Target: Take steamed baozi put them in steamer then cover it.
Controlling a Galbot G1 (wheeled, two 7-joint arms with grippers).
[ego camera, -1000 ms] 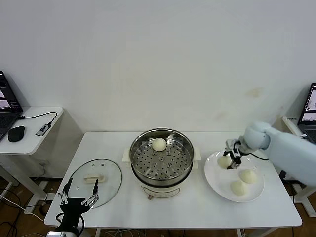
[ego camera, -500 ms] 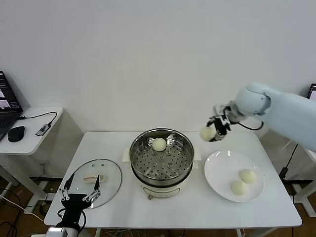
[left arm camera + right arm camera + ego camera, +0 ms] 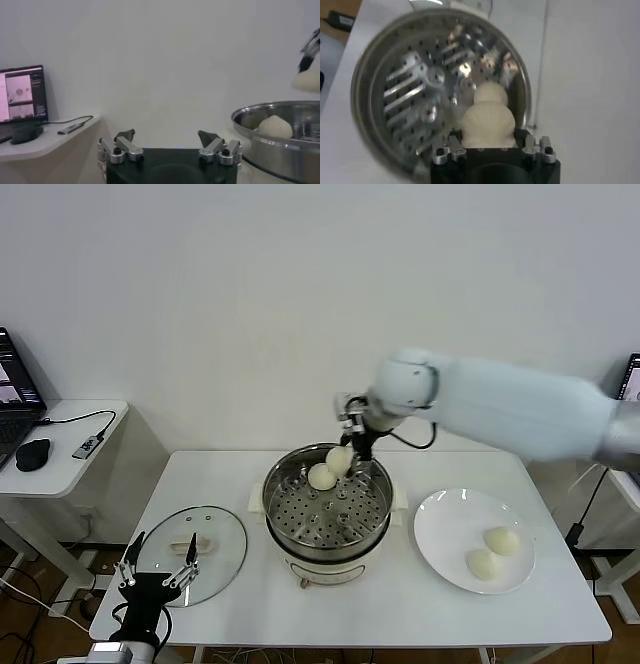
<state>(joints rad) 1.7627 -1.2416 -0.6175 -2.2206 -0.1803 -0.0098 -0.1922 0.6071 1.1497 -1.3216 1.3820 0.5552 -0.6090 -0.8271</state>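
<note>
Right claw (image 3: 344, 446) pinching a cream-white round bun (image 3: 339, 459) above the shiny steel steamer (image 3: 327, 509); left claw (image 3: 158, 564) spread beside the round glass lid (image 3: 195, 542).

Cream-white baozi (image 3: 340, 457); shiny perforated steel steamer (image 3: 300, 529).

My head camera sits high, facing forward and down across the whole white table (image 3: 400, 604) to the bare wall behind. My left wrist camera rides low near the table's edge, looking level over its own gripper (image 3: 170, 145) toward the steamer (image 3: 280, 135), seen side-on at some distance. My right wrist camera hangs close above the steamer (image 3: 440, 90), looking nearly straight down past its gripper (image 3: 492, 145). All three share the steamer (the one common landmark) and the bun (image 3: 274, 127) lying inside it.
</note>
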